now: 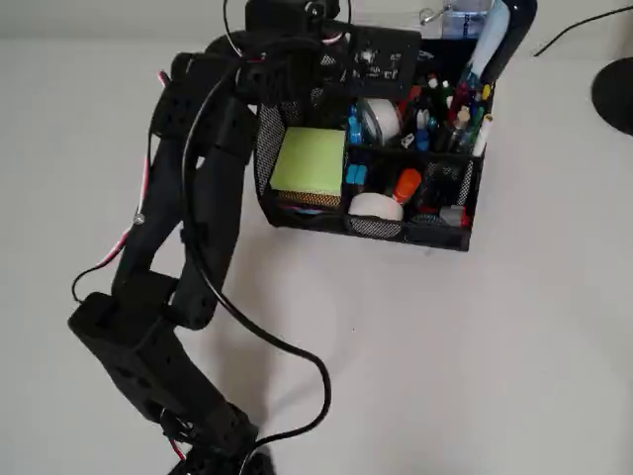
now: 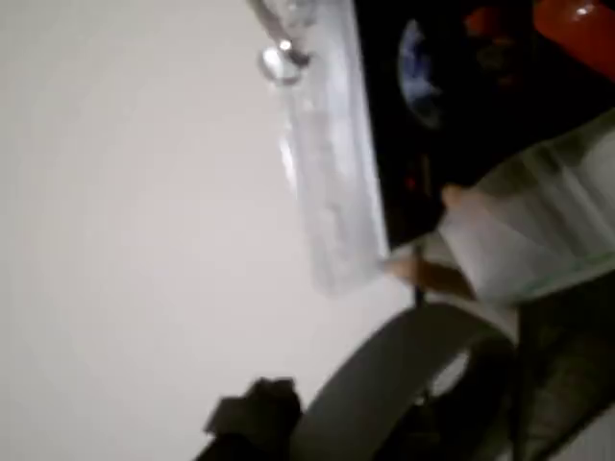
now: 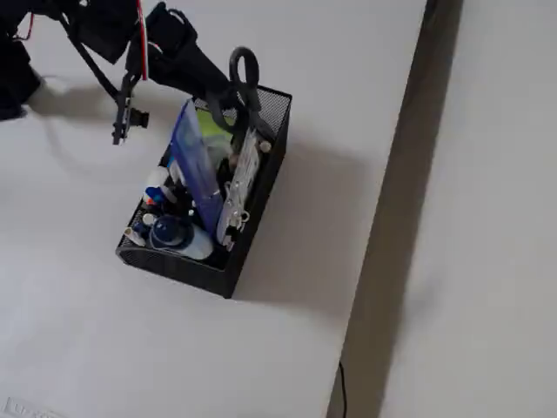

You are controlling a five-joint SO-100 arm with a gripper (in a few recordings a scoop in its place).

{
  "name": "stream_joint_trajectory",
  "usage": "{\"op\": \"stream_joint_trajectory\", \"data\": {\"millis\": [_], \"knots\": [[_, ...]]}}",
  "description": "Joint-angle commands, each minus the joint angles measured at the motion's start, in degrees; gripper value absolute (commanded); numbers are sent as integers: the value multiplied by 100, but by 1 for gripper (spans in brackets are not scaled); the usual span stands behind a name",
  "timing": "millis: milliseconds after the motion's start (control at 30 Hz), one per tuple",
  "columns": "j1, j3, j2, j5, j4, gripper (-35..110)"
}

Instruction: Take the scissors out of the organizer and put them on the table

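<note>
The black mesh organizer [image 1: 396,230] stands at the far side of the off-white table [image 1: 475,346], with a lime-green note pad [image 1: 309,160], a tape roll [image 1: 376,206] and pens [image 1: 450,109] inside. In the fixed view the scissors [image 3: 244,65] lie tilted along the organizer's [image 3: 252,209] back compartment, grey loop handle raised past the rim, silver blades [image 3: 240,178] inside. My gripper [image 3: 228,94] reaches in from the left and looks shut on the handle. The wrist view shows the grey handle [image 2: 384,384] close up.
My black arm [image 1: 188,247] and its cable cross the table's left half in the overhead view. A dark round object [image 1: 618,94] sits at the right edge. A tall blue item [image 3: 196,165] stands in the organizer. The table's edge [image 3: 392,218] runs close behind the organizer.
</note>
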Motion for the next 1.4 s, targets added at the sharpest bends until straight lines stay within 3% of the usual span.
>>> {"op": "stream_joint_trajectory", "data": {"millis": [0, 333, 733, 1367], "knots": [[176, -422, 1459, 105, 158, 0], [396, -431, 2725, 35, 940, 0], [308, -193, 4025, -466, 2742, 0], [1749, 5977, 9492, -2276, 2259, 0]]}}
